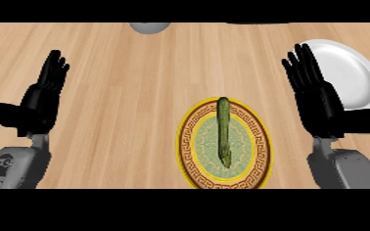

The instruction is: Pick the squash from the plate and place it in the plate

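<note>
A long thin green squash (224,131) lies lengthwise on a patterned plate (189,149) with a yellow rim and brown border, near the lower middle of the counter. A plain white plate (345,71) sits at the right edge, partly hidden behind my right hand (315,95). That hand stands open with fingers straight up, to the right of the patterned plate and apart from it. My left hand (42,100) rests open at the far left, fingers up, holding nothing.
A grey rounded object (150,27) shows at the counter's far edge, cut off by the top. Bare wooden counter (137,103) spreads between the left hand and the patterned plate.
</note>
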Controlling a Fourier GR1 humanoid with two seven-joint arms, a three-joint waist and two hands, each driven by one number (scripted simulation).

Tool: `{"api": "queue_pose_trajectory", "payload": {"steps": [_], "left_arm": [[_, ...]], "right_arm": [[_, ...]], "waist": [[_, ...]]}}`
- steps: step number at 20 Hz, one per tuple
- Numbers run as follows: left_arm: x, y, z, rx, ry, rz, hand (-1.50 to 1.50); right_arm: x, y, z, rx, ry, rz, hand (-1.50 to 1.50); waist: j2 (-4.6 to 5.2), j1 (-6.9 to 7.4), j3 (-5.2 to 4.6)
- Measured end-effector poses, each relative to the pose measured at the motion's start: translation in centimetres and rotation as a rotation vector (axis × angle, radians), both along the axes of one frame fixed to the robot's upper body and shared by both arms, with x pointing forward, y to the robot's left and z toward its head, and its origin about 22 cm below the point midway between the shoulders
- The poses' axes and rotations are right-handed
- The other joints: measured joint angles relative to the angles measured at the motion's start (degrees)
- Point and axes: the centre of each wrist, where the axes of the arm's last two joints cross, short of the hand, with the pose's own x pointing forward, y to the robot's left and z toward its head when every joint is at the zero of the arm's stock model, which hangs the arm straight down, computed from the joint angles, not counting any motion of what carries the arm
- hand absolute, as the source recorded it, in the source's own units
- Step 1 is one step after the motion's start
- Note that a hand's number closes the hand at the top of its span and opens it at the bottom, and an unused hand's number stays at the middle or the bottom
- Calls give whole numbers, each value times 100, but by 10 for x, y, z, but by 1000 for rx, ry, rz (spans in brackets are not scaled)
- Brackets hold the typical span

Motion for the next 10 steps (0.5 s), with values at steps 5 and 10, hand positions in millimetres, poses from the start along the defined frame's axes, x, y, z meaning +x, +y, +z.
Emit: {"api": "queue_pose_trajectory", "payload": {"steps": [5, 10], "left_arm": [[-23, 19, -14, 137, 61, 29, 0], [-48, 32, -36, 236, 157, 44, 0]], "right_arm": [[-8, 22, 2, 214, -61, -63, -150], [-23, 20, -14, 134, -121, -389, -150]], "waist": [[-50, 62, -7], [-77, 36, -29]]}}
